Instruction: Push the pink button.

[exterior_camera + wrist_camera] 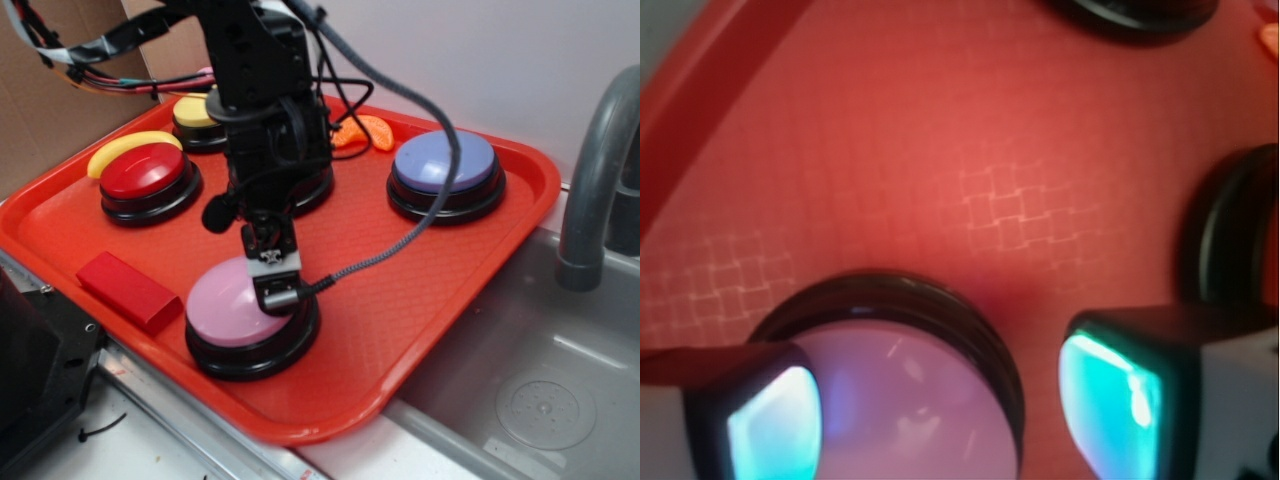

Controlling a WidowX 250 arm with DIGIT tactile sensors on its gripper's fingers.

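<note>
On the red tray [470, 260], from the left, we see a red block [128, 290] near the front edge, a red button [147, 178] with a yellow banana-shaped piece [120, 150] behind it, and a yellow button [195, 118] at the back. Next comes the pink button [232, 305], sitting at the tray's front edge on its black base. Our gripper [274, 285] stands right over the dome's right-hand part, its tip at or just above the glossy surface; we cannot tell from the exterior view whether it already touches.

In the wrist view we find the pink button [905, 400] low between the two fingers [770, 425], shifted toward the left one, with the right finger hanging over bare tray beyond the black rim. The jaws stand spread apart and grasp nothing.

So the button lies straight below us and slightly to the left in the wrist view, and we judge that the coming move is a plain downward press, perhaps with a small shift toward the dome's centre.

Further right sit an orange slice [368, 130] and the purple-blue button [446, 168], well apart from the gripper, and a grey faucet [595, 170] over the sink [540, 390].
</note>
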